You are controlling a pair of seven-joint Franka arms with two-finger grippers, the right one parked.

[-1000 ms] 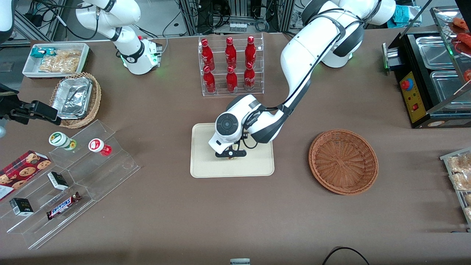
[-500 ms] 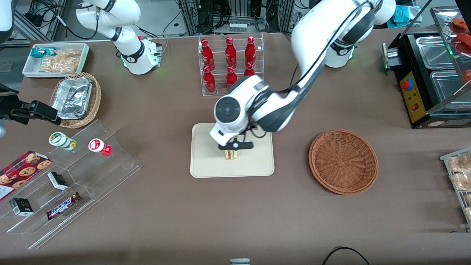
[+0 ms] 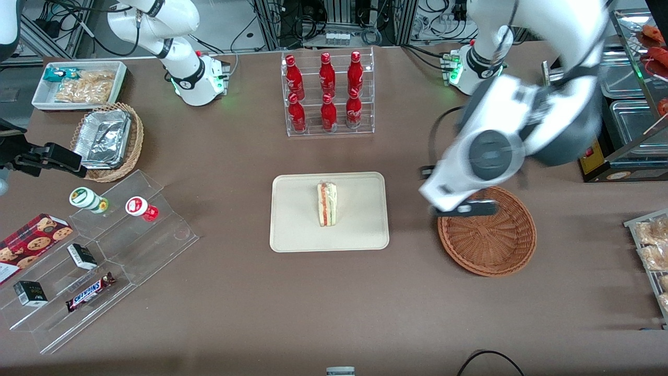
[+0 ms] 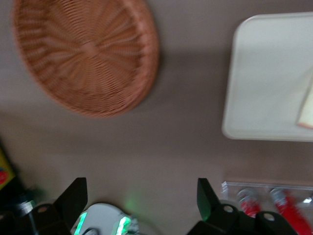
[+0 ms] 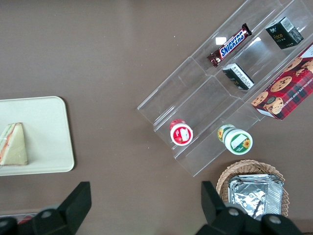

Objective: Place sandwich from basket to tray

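Sandwich: the sandwich [image 3: 327,204] lies on its side in the middle of the tray [image 3: 292,230], filling edge up, well inside the rim and touched by nothing. I judge the placing done.

Tray: it sits flat on the desk [image 3: 334,303], nearer the front camera than the bottle rack [image 3: 328,94]. A knock to its rim could slide the wedge, though nothing is close to it.

Basket: the basket [image 3: 488,237] holds nothing, so there is no second piece to fetch. Going back down into it would waste a move and could shove it along the desk.

Hand: my hand [image 3: 463,210] hangs high over the basket's rim on the side toward the tray, fingers [image 4: 73,196] spread wide and holding nothing.

Risk, arm sweep: my arm looks blurred, so I judge it is moving fast. Swinging low here could clip the basket; swinging toward my base could bring the elbow near the black appliance [image 3: 600,120] at my end of the desk.

Risk, sandwich: it rests on a narrow edge, but I expect it to stay put unless the tray is bumped.
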